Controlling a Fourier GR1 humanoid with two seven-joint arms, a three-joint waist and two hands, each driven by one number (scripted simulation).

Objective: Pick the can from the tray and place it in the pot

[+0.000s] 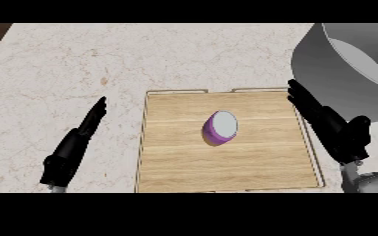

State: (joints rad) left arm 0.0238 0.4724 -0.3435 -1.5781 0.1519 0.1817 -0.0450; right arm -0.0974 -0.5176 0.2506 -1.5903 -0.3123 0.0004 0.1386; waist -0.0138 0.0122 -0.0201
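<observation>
A purple can (220, 128) with a pale lid stands near the middle of the wooden tray (251, 167). The grey pot (332, 70) sits at the counter's far right, partly cut off by the view's edge. My right hand (336, 132) hovers over the tray's right rim, fingers straight and pointing away from me, well to the right of the can. At the lower left my left hand (74, 147) rests over the counter, fingers straight, to the left of the tray. Neither hand touches the can.
The marble counter (111, 60) stretches bare behind and to the left of the tray. The pot's wall stands close behind my right hand's fingers.
</observation>
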